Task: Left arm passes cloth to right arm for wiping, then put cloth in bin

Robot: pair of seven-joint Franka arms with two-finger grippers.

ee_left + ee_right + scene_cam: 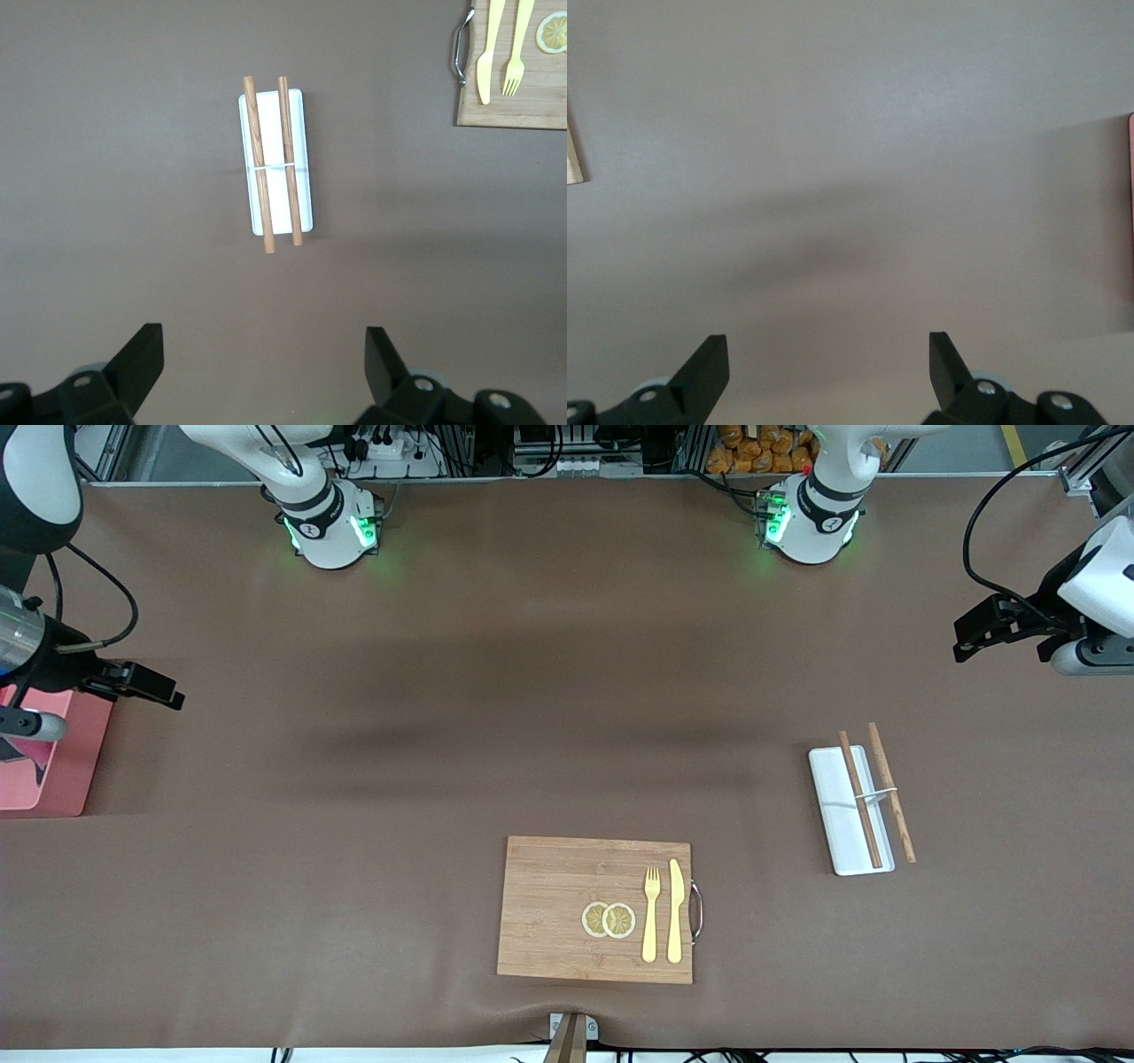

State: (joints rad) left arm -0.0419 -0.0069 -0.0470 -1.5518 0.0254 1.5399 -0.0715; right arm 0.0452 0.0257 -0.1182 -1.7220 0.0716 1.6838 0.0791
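Both grippers hang empty with jaws spread, the left gripper (967, 638) over bare counter (496, 717), the right gripper (164, 689) beside the pink bin (62, 771).

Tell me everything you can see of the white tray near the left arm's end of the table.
The white tray is a flat, narrow rectangle with rounded corners and a low rim, plastic or ceramic by its look. It lies flat on the brown table, toward the left arm's end. Two wooden sticks joined by a thin white band lie lengthwise, one on it, one along its edge. No gripper touches it.
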